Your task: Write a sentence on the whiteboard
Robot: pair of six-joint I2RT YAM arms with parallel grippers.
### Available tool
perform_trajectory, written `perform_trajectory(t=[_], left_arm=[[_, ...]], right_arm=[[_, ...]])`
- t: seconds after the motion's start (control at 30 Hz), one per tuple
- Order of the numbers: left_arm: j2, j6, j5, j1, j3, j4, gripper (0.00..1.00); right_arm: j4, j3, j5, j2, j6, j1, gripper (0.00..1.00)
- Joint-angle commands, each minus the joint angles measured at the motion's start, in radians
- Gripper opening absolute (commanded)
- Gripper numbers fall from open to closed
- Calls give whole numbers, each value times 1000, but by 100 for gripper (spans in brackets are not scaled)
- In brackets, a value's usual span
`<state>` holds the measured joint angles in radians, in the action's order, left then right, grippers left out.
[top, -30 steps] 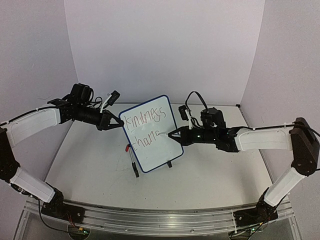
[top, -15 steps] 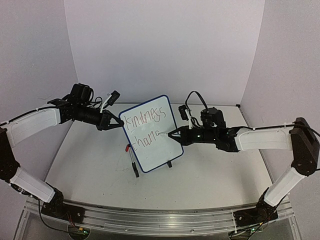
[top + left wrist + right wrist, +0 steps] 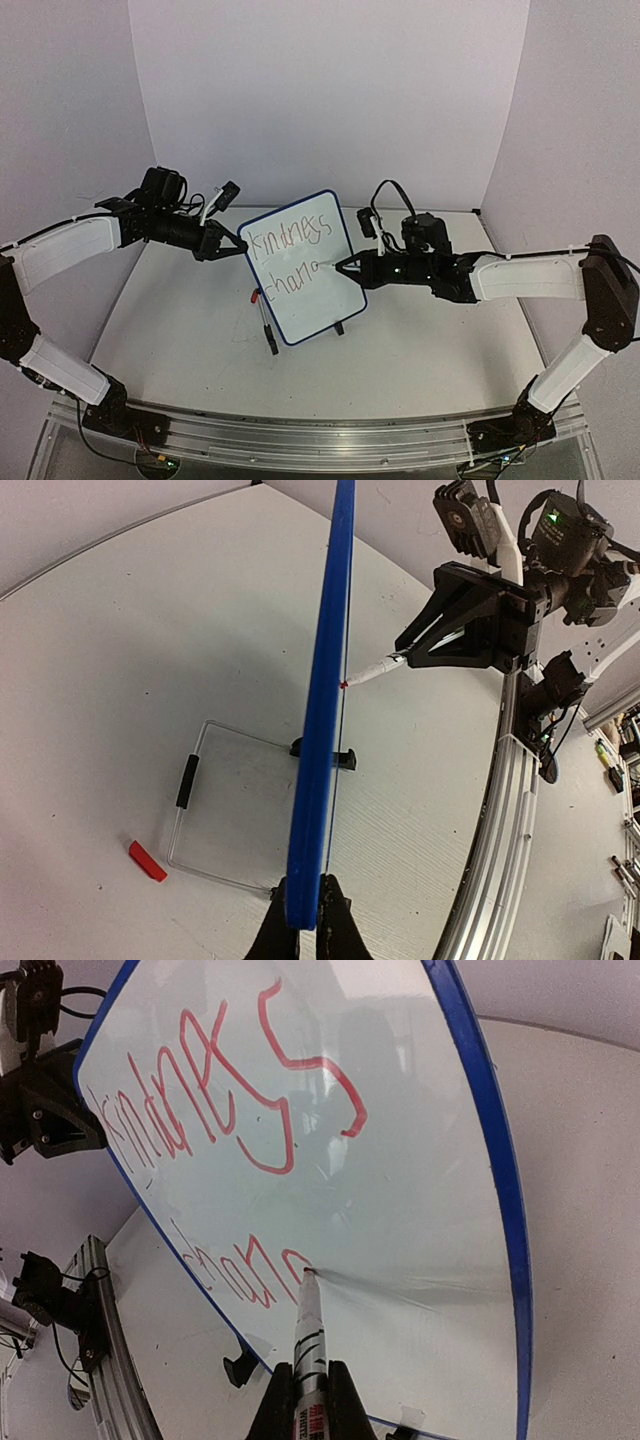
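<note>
In front of me the whiteboard point(image 3: 322, 300) stands upright at mid-table on small black feet, a white panel with rounded corners and a thin blue frame, its edge pinched in my left gripper point(image 3: 302, 920). The sentence point(image 3: 291, 240) is thin red handwriting: "kindness" on top, "chan" started beneath, the lower half bare.

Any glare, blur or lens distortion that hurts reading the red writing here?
Top external: even light, the sentence small, slightly soft. Right wrist: strokes sharp, dim reflections on the whiteboard, frame bowed by the lens. Left wrist: board edge-on, writing unseen.
</note>
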<state>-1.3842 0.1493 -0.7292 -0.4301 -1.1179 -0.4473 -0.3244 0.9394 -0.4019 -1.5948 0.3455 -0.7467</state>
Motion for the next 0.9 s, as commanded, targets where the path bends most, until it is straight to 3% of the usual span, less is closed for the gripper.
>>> perform_trajectory(t=[0.0,0.37,0.87], left_arm=[[-18,45,56,-10,-3,-49,0],[-19,43,54,-10,-2,-49,0],[-23,43,51,-10,-3,-47,0]], right_arm=[[-47,-1,54,24,9,8,0],[-48,-101,72,28,40,7,0],[-55,-17,-27,-9,33,-2,0]])
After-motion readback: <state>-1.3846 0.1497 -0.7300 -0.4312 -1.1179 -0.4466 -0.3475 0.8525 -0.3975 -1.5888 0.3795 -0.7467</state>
